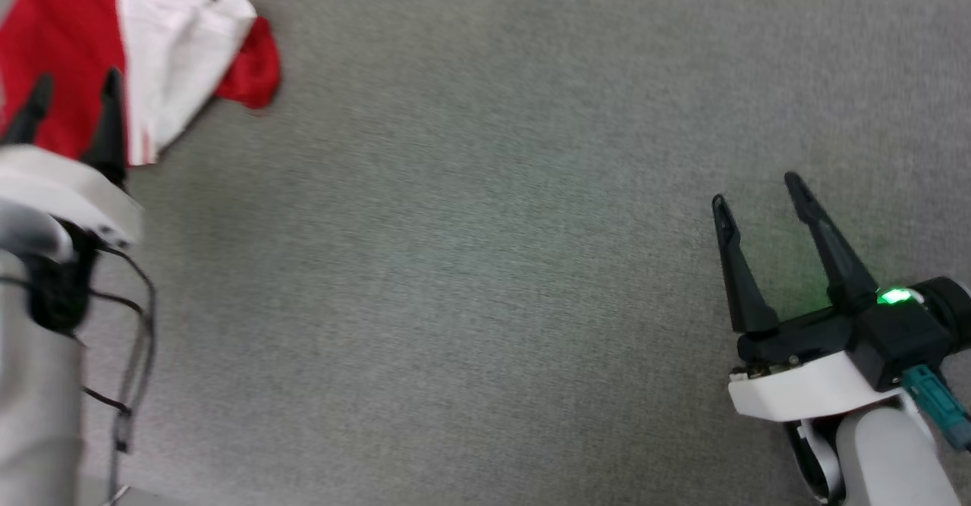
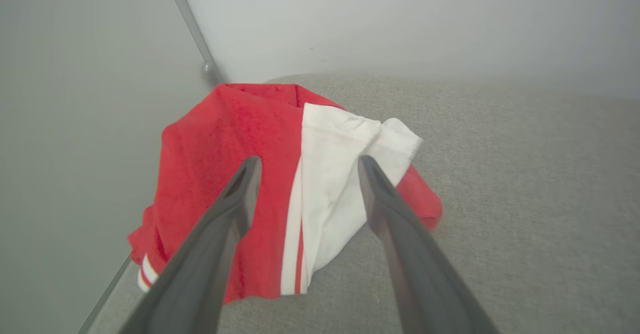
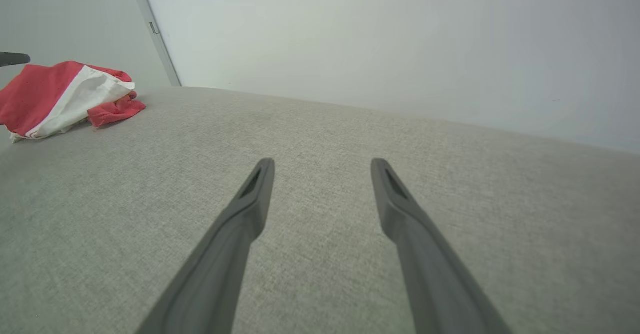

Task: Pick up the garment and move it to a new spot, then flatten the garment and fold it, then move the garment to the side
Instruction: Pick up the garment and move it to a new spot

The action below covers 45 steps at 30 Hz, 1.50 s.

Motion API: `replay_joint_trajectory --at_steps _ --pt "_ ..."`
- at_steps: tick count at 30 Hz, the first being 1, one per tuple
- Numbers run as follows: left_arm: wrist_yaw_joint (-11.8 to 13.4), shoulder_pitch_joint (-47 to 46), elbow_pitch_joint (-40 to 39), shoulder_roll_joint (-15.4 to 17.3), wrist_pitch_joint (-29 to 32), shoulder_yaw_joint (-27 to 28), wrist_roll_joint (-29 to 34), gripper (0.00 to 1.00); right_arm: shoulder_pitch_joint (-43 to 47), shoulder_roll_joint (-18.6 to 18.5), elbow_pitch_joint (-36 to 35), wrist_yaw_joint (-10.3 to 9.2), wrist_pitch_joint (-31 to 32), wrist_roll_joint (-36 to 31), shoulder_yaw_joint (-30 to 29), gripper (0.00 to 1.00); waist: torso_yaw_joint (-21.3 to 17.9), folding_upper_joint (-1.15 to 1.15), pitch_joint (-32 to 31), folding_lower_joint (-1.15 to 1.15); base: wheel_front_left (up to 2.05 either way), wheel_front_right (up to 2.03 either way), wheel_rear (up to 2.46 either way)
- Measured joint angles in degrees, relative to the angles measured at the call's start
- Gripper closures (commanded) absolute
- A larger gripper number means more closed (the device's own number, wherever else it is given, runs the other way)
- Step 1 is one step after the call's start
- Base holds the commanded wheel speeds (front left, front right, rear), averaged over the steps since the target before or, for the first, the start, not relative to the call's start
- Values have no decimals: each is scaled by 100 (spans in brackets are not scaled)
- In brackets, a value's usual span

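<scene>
Red jersey (image 2: 230,138), white sleeve panel and red-white stripe trim showing, lies crumpled in far left corner of grey fabric surface (image 1: 485,263), close to where two pale walls (image 2: 400,23) meet. Left gripper (image 2: 310,162) spread wide, empty, poised over jersey: one finger over red body, other over white panel; contact with cloth unclear. Right gripper (image 1: 756,191) also spread wide, nothing between fingers, above bare surface toward its right side, well apart from jersey. Green light (image 1: 895,296) lit on right wrist.
</scene>
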Motion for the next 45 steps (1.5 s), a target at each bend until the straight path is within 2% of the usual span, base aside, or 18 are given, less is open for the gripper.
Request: replay_joint_trajectory --at_steps 1,3,6,12,19,20,21,22,30,38,43,45 --pt "-3 -514 363 573 927 -252 -443 0 -81 -24 -119 0 -1 -12 -12 0 -173 0 310 0 0 0 0" --pt "-7 -828 608 881 1572 -370 -849 0 -126 -30 -159 0 -1 -13 -19 0 -291 0 498 0 0 0 0" --pt "-10 -1189 726 1334 2223 -730 -1090 0 -149 -21 -245 0 -2 -40 -21 0 -455 0 752 0 0 0 0" --pt "-10 -1554 972 1824 3334 -1187 -1819 0 -228 13 -374 5 -24 -91 16 0 -710 0 1164 0 0 0 0" --pt "7 -1728 957 2184 3824 -1638 -2524 0 -304 30 -458 7 -53 -103 10 0 -858 0 1400 -2 0 0 0" --pt "8 -1727 948 2214 3857 -1692 -2625 57 -321 31 -447 7 -52 -103 3 0 -862 0 1395 -2 0 0 0" --pt "8 -1719 946 2242 3860 -1755 -2709 57 -326 33 -425 7 -52 -103 -1 0 -863 0 1380 -2 0 0 0" --pt "8 -1706 935 2267 3849 -1796 -2776 100 -330 37 -398 7 -52 -103 -4 0 -864 0 1361 -2 0 0 0" --pt "0 -1397 757 2349 3293 -2101 -3363 100 -356 77 -97 4 -22 -154 -44 0 -858 0 986 -1 0 0 0" --pt "-9 -921 62 2611 2799 -2503 -3731 100 -244 183 286 2 -2 -47 -86 0 -937 0 192 -1 0 0 0" --pt "-9 -623 -538 2499 2419 -2696 -3818 100 -109 237 456 2 -2 9 -142 0 -1047 0 -414 -1 0 0 0" --pt "-9 -451 -873 2230 2213 -2808 -3782 100 -42 255 487 1 -2 23 -165 0 -1133 0 -756 -1 0 0 0"
